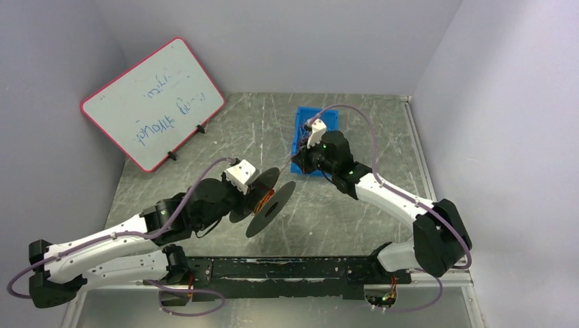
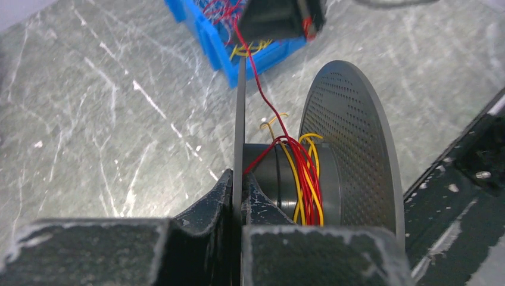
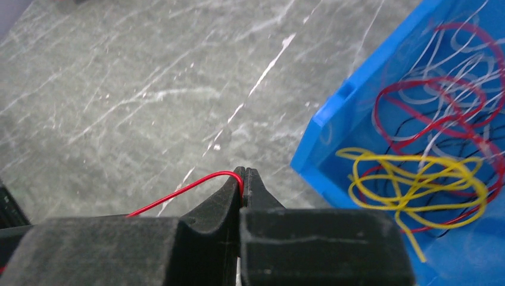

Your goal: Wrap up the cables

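A dark grey spool [image 1: 267,207] with two flat discs is in the air over the middle of the table, held by my left gripper [image 1: 254,193]. In the left wrist view the gripper [image 2: 241,182] is shut on the spool's near disc [image 2: 239,131]. Red and yellow cables [image 2: 304,179] are wound on the hub. One red cable [image 2: 262,95] runs from the hub up to my right gripper [image 1: 300,162]. In the right wrist view that gripper [image 3: 243,176] is shut on the red cable [image 3: 178,192]. More cables [image 3: 417,173] lie tangled in the blue bin [image 3: 333,128].
The blue bin [image 1: 301,134] stands at the back centre, just behind my right gripper. A whiteboard [image 1: 153,102] with a red frame leans at the back left. A black rail [image 1: 287,268] runs along the near edge between the arm bases.
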Action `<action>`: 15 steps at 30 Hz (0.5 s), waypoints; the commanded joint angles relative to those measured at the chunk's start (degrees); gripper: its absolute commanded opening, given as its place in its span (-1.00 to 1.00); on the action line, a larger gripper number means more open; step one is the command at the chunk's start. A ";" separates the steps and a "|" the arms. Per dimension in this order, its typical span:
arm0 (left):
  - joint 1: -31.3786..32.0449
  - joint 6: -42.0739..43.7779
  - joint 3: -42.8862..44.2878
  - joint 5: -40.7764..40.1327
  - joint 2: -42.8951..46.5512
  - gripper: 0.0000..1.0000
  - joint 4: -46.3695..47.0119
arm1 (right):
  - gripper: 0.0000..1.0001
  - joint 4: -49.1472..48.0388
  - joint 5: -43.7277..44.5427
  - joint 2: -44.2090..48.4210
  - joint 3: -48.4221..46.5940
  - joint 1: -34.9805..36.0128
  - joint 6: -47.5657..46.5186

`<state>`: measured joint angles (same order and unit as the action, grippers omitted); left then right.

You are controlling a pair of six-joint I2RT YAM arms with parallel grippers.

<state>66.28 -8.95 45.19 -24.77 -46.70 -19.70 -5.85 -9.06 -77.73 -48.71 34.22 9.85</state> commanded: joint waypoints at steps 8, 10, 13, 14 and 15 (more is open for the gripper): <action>0.52 0.15 8.69 10.54 5.00 -0.86 0.44 | -1.00 -9.88 -7.47 3.19 12.29 -0.55 7.25; 0.53 -0.21 9.00 11.55 6.53 -0.86 1.27 | -1.00 -10.98 -8.18 4.13 14.52 -0.53 7.65; 0.52 -0.76 9.00 13.10 8.79 -0.86 3.12 | -1.00 -13.91 -10.31 5.76 18.48 -0.53 8.84; 0.49 -1.03 9.00 13.54 9.34 -0.86 3.72 | -1.00 -14.45 -11.18 6.17 19.27 -0.50 9.28; 0.51 -1.31 9.14 14.09 9.76 -0.86 4.19 | -1.00 -15.17 -12.43 6.70 20.10 -0.45 9.72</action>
<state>66.30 -8.34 50.35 -16.36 -40.95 -22.96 -17.56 -20.49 -72.40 -32.03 34.52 17.67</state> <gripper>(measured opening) 0.077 0.009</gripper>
